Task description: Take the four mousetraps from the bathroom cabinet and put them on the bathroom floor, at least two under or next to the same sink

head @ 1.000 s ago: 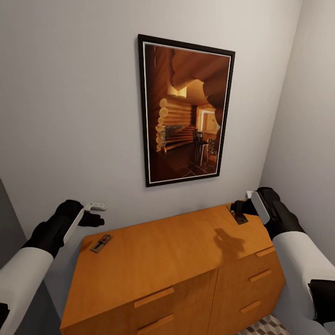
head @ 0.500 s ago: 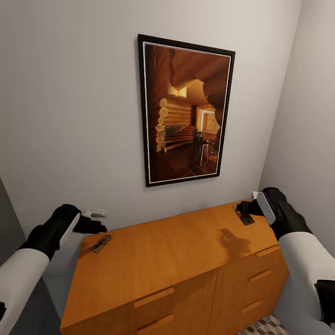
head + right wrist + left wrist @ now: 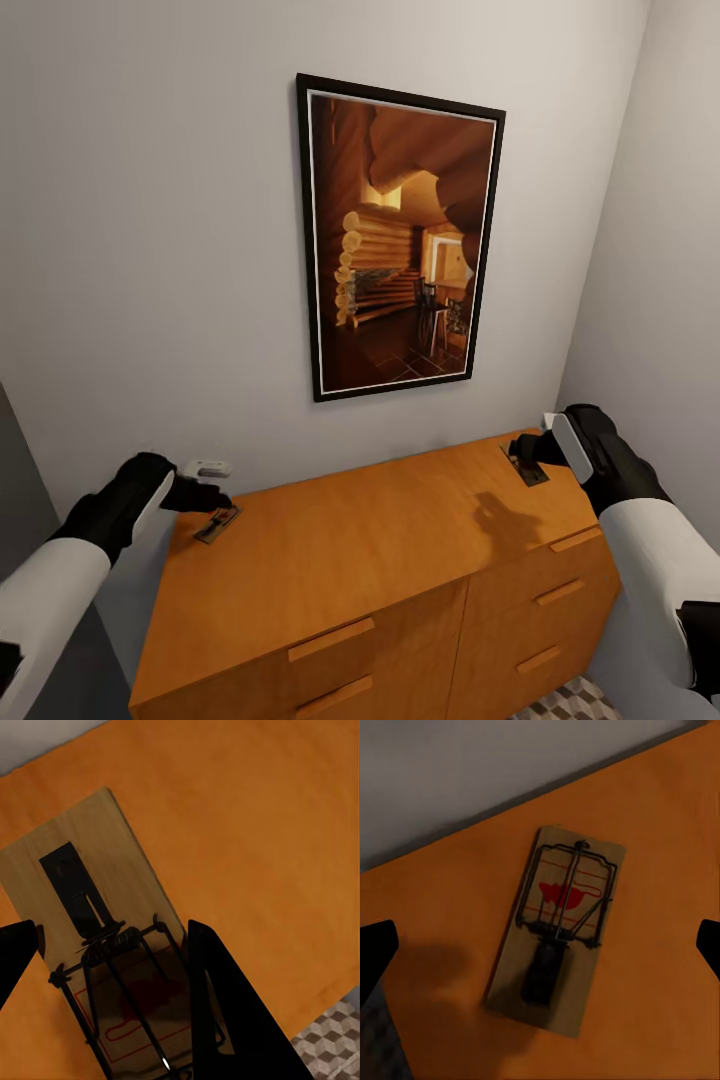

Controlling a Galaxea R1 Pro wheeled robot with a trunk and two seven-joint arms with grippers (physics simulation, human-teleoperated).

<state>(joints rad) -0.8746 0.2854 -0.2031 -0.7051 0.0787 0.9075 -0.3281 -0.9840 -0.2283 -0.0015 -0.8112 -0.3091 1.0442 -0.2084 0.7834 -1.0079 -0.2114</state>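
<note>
Two mousetraps lie on the orange-brown cabinet point(image 3: 350, 560). One mousetrap point(image 3: 216, 524) sits near the top's back left corner, a tan board with wire and a red mark point(image 3: 559, 930). My left gripper point(image 3: 205, 492) hovers just above it, open wide, with one black fingertip point(image 3: 375, 954) on each side and clear of the board. The other mousetrap point(image 3: 527, 468) is at the back right corner point(image 3: 97, 907). My right gripper point(image 3: 530, 452) is down on it, its fingers point(image 3: 225, 1020) pressed against the board's sides.
A framed picture point(image 3: 400, 235) hangs on the grey wall behind the cabinet. A side wall stands close on the right. A patch of cube-patterned floor point(image 3: 565, 700) shows beside the cabinet's front right, also seen as the floor point(image 3: 334, 1039) past the top's edge.
My left gripper has dropped and moved right, down over the left mousetrap. My right gripper and its mousetrap shifted slightly right together, then stayed still.
</note>
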